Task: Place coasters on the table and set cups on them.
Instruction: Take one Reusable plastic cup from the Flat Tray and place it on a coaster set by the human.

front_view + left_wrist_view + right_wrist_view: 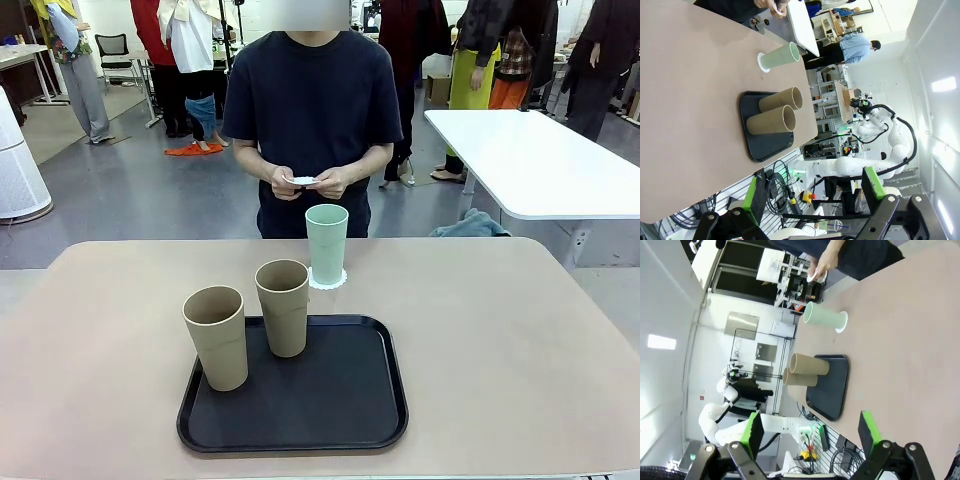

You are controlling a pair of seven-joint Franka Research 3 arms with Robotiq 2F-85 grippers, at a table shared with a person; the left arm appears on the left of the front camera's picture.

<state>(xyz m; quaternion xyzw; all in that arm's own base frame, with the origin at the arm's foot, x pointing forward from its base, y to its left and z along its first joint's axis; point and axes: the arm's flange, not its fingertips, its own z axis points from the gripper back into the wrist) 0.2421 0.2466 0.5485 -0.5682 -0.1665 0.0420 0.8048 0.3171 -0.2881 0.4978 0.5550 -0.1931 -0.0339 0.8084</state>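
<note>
Pale mint tapered cup (326,243) stands on a white lacy paper coaster (327,280) just beyond the black rounded-square tray (300,432). Two tan-brown matte cups (283,307) wait on the tray, and a person's hands (318,183) beyond it hold another coaster (303,181). My left gripper (812,187) and right gripper (811,426) both gape, empty; I would grasp the next tan cup mid-wall and set it centred once its coaster lies flat.
</note>
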